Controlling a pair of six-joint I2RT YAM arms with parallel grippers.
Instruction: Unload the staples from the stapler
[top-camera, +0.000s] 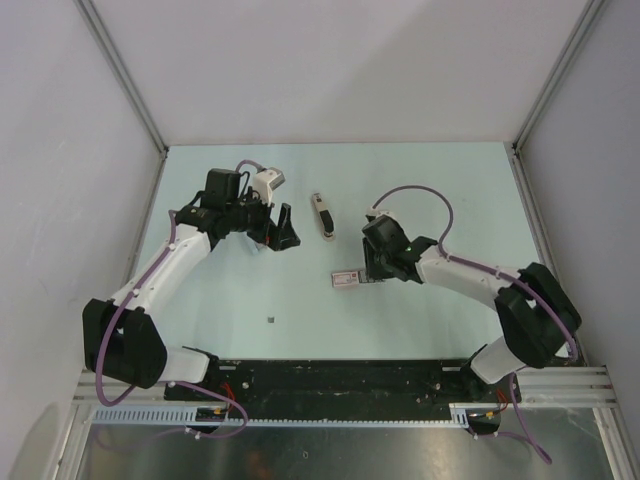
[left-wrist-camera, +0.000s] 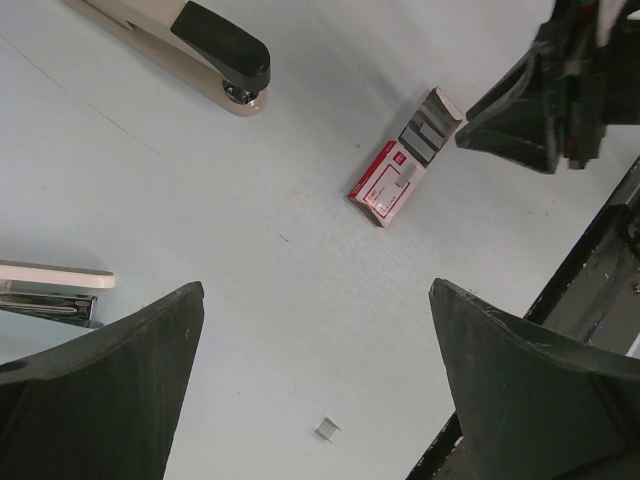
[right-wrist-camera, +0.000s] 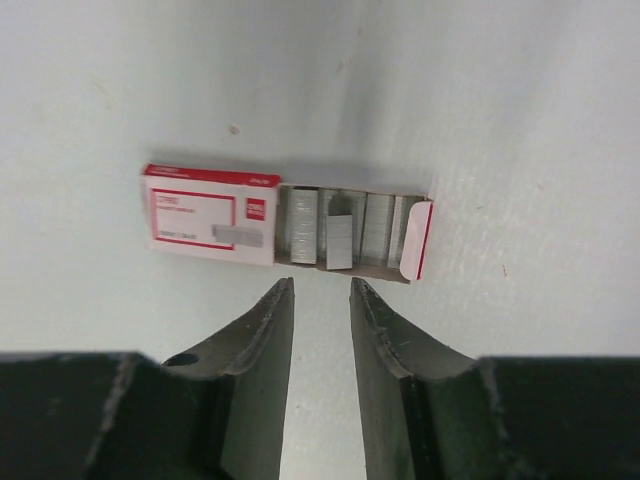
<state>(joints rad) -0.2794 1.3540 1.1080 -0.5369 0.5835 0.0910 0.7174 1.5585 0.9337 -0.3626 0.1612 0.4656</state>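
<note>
Status: slim beige stapler with a black cap (top-camera: 322, 216) lies flat on the pale green bench (top-camera: 440, 200), between the two arms and beyond the box. Neither gripper touches it. Cannot tell whether it is still loaded.

Right gripper (right-wrist-camera: 320, 290): fingers a narrow gap apart, nothing between them, tips just beside the red-and-white cardboard staple box (right-wrist-camera: 210, 215). The box tray is slid out; one grey staple strip (right-wrist-camera: 340, 242) sits skewed on top of the packed rows.

Left gripper (left-wrist-camera: 318, 290): spread wide, empty, near the stapler on its left.

Risks:
- The fingertips are so close to the open tray that a small forward drift would shove the light box or tip the skewed strip onto the bench.
- The stapler is thin and lies flat. A pinch from above could skid off it or spin it.
- Both arms converge on the same small patch, so they could collide if they move together.

Also present: a small bent staple fragment (left-wrist-camera: 327, 429) lies loose on the bench nearer the arm bases. It blocks nothing, though thin metal is hard to retrieve.
</note>
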